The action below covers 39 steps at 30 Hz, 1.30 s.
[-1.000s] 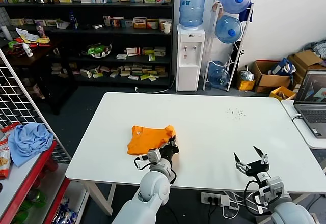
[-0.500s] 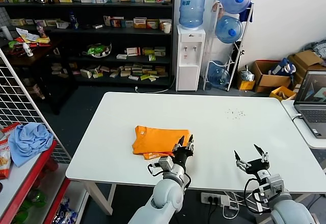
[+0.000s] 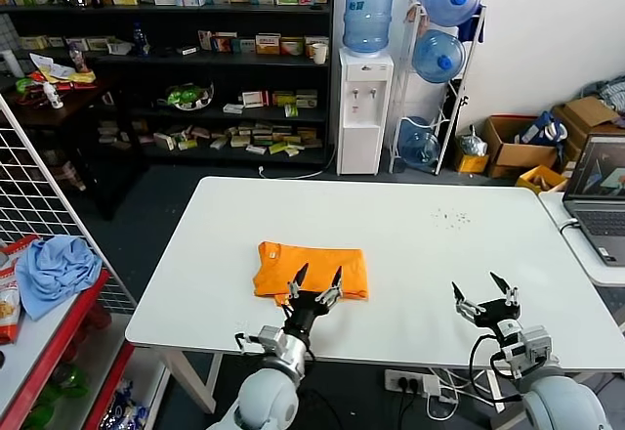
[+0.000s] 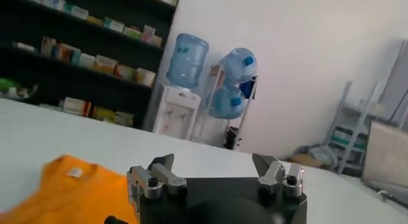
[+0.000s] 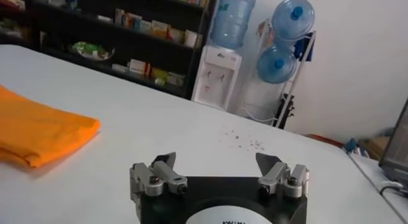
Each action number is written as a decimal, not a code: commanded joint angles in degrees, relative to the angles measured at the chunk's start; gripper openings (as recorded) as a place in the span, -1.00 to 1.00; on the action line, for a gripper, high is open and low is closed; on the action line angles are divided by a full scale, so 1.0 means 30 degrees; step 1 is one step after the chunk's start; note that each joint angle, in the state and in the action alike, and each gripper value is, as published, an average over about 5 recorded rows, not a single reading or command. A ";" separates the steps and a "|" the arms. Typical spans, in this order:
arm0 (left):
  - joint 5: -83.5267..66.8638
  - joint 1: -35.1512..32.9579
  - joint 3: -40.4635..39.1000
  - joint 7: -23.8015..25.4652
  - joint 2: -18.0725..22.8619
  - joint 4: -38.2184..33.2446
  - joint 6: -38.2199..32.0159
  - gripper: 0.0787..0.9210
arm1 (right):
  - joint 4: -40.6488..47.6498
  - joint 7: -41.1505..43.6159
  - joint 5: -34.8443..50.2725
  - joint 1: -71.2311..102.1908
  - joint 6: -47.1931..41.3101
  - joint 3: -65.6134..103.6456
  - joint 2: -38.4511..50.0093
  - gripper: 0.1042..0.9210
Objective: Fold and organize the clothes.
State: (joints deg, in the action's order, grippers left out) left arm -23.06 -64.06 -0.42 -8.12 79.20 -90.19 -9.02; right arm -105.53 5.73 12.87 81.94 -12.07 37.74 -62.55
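Observation:
The orange T-shirt [image 3: 311,270] lies folded into a flat rectangle on the white table [image 3: 430,244], left of centre near the front edge. It also shows in the left wrist view as the orange T-shirt [image 4: 70,190] and in the right wrist view as the orange T-shirt [image 5: 38,131]. My left gripper [image 3: 315,279] stands open just at the shirt's front edge, its jaws empty; the left gripper [image 4: 213,166] holds nothing. My right gripper [image 3: 481,291] is open and empty near the table's front right, well apart from the shirt; the right gripper [image 5: 217,163] shows bare table between its jaws.
A light blue cloth [image 3: 54,266] lies on a red rack at the left beside a wire grid. A laptop [image 3: 601,195] sits on a side table at the right. Shelves, a water dispenser [image 3: 363,107] and bottles stand behind the table.
My left gripper let go of the shirt, opened wide and drew back toward the table's front edge. The shirt now lies flat and folded. The right arm hardly moved.

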 commanded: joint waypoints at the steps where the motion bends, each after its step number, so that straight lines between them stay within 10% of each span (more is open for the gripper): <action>1: 0.4388 -0.2536 0.3488 0.0560 -0.5153 -0.0690 -0.1916 0.77 | -0.0628 0.1957 -0.1615 0.0047 -0.1100 0.1126 -0.3124 0.76; 39: 0.4142 -0.2722 0.5733 0.0908 -0.5280 -0.2566 0.2027 0.77 | -0.1144 0.2270 -0.2860 0.0123 -0.0753 0.2895 -0.5752 0.76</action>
State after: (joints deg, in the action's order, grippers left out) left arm -10.79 -71.80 15.98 -5.77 63.56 -96.71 -4.43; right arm -108.70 12.30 4.95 82.47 -13.86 46.01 -77.99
